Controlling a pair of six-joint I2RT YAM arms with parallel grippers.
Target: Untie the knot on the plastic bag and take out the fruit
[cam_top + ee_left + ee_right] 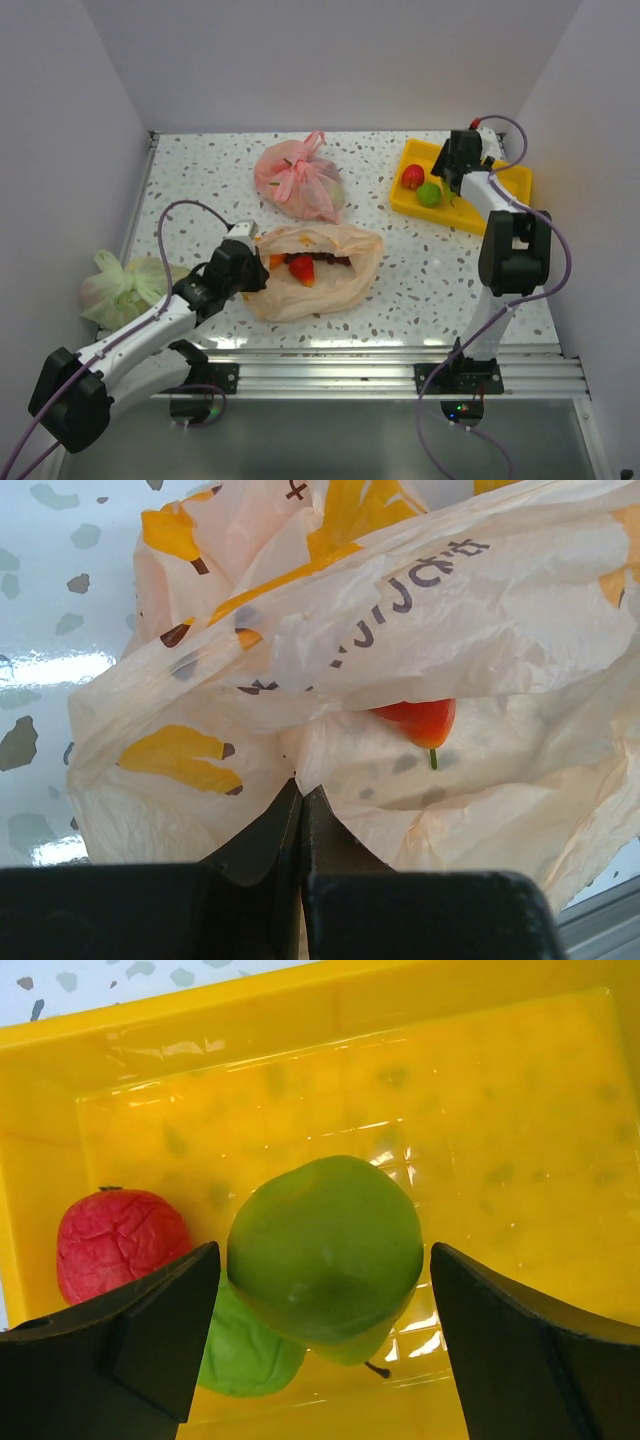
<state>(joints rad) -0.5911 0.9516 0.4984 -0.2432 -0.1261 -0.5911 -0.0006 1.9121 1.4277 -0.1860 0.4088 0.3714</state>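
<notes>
Speckled white terrazzo-pattern table, lower middle of the overhead view, enclosed by plain pale walls at the back and both sides, with an aluminium rail along the near edge. Left arm, white and black, reaching from lower left toward centre; right arm, at right, bent up toward the upper right. Plastic bag, pale peach-orange crinkled film, lying centre frame with its mouth gaping toward the top. It is printed with yellow-orange shapes and dark lettering; the characters are creased and inverted, so not legible. Pink bag, knotted, just above it. Pale green bag, at left edge. Yellow tray, upper right. Left gripper: jaws pressed together, pinching the film at the peach bag's left rim. Right gripper: jaws spread apart over the tray, flanking the green pear with a gap on each side. Fruit, in tray: green pear; red wrinkled piece to its left; second green piece partly hidden beneath the pear. Fruit, in bag: red strawberry-like piece; orange piece; dark item, too small to identify.
</notes>
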